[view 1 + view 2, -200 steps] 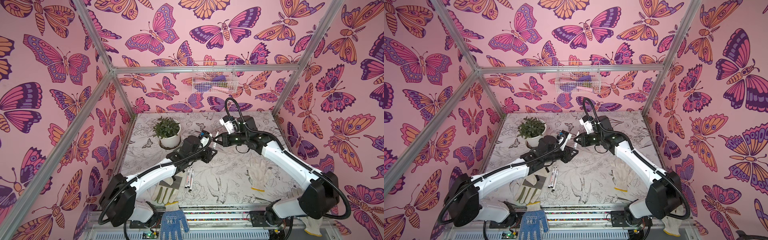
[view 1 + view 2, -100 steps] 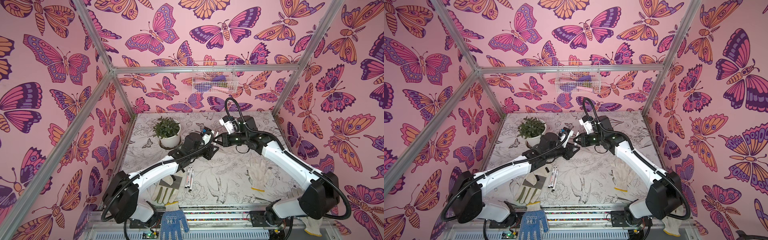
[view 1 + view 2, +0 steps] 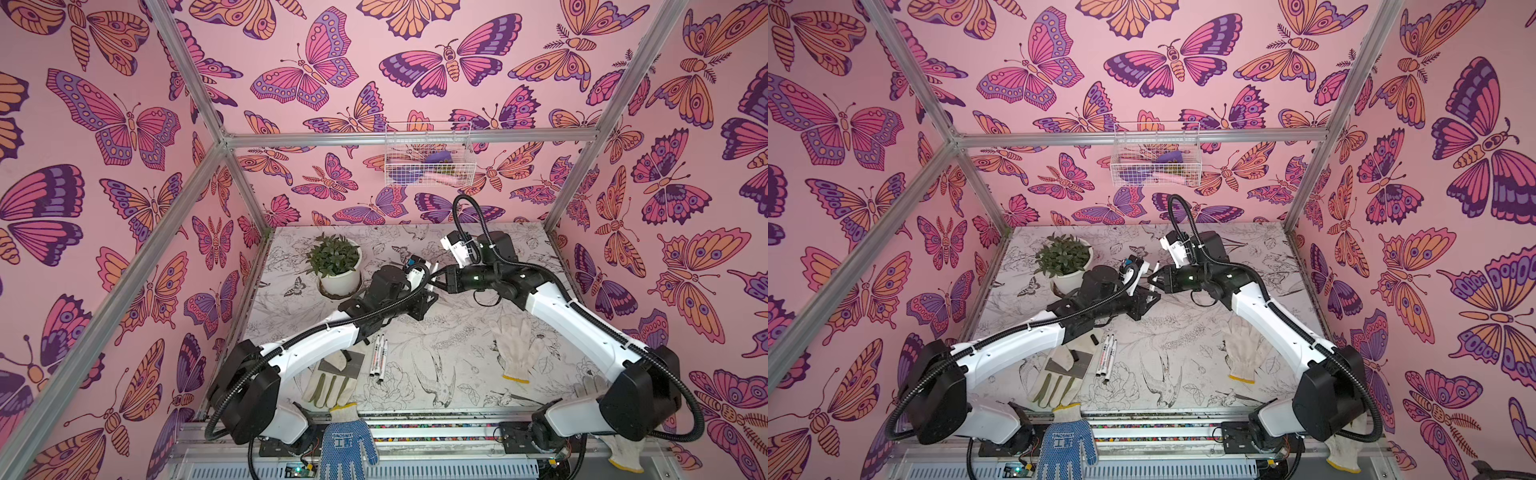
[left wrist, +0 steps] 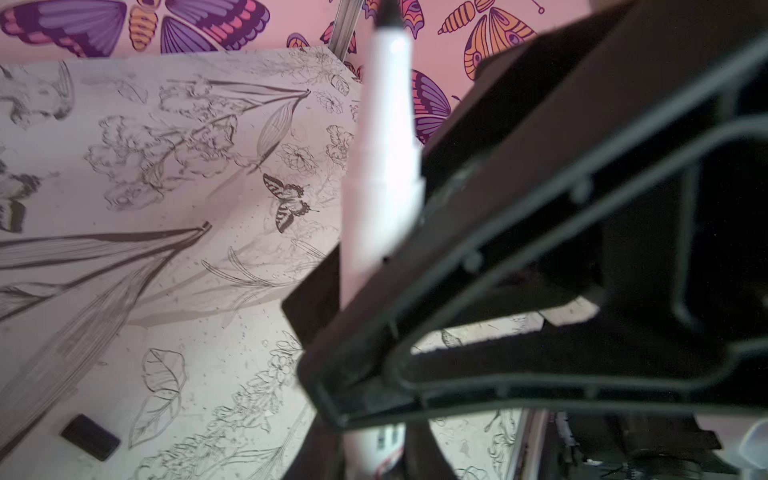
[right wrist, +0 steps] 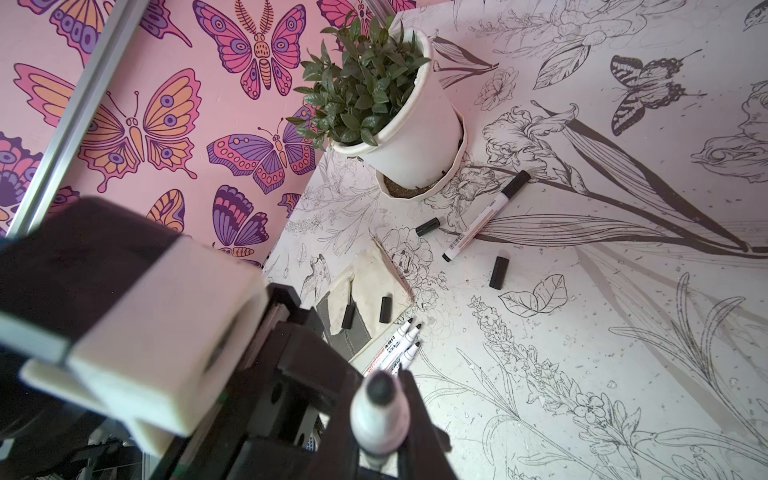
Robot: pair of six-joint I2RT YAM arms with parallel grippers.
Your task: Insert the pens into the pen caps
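Pens lie three in a row (image 3: 379,358) toward the near left of the desk (image 3: 457,324), uncapped, parallel and touching or nearly so. They sit just right of a pale glove (image 3: 328,386) with a grey patch. Nearer still, a blue dotted glove (image 3: 347,446) hangs over the front rail. In the right wrist view one of the caps (image 5: 348,316) rests on that grey patch and another (image 5: 385,308) sits at the glove's edge, close to the three dark tips. A white knit glove (image 3: 515,349) lies flat on the right side, well apart from all of these. Farther in, two more caps (image 5: 498,272) lie loose on the desk beside a capped pen (image 5: 484,220), whose cap end points away from the saucer of a potted plant (image 3: 338,270). Above the middle of the desk the left claw (image 4: 361,270) is clamped on a fifth pen (image 4: 384,137). It grips the white barrel, and the bare dark tip points toward the right arm. The right claw (image 3: 439,277) meets it tip to tip, very near that pen. Whether its jaws are wide, narrow or gripping anything I cannot tell. A wire basket (image 3: 428,156) hangs on the far wall.
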